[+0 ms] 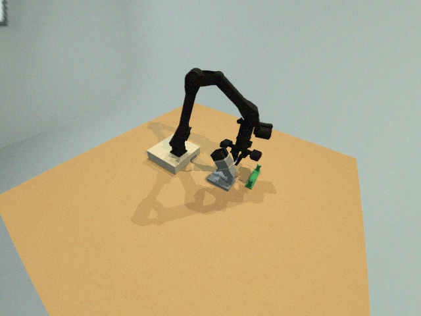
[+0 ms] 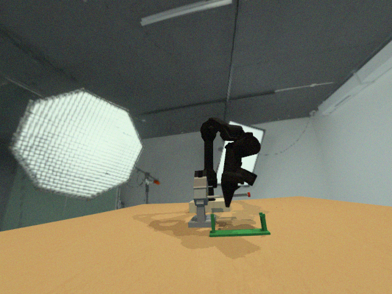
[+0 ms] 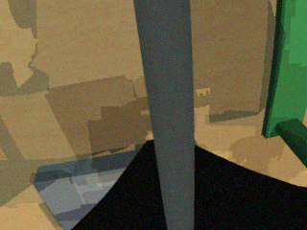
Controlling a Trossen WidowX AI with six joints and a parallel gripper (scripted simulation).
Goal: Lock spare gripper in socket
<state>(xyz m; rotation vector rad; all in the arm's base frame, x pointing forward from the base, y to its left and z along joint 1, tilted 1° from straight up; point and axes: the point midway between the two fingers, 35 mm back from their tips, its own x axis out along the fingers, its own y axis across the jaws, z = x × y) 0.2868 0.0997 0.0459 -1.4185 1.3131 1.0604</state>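
Note:
My gripper (image 1: 238, 160) (image 2: 227, 203) is shut on the lock pin (image 2: 240, 195) (image 3: 163, 103), a thin grey rod with a red head. It holds the pin level, well above the table. The pin's plain end reaches the grey mount (image 1: 224, 171) (image 2: 199, 193), and I cannot tell how far it enters the socket. A dark block, the spare gripper (image 1: 219, 155), sits on top of the mount. In the wrist view the pin runs up the middle and part of the mount's base plate (image 3: 67, 188) shows at the lower left.
A green stand (image 1: 252, 177) (image 2: 237, 233) (image 3: 291, 57) with two upright ends lies on the table just beside the mount, under the pin. The arm's pale base block (image 1: 163, 156) stands behind the mount.

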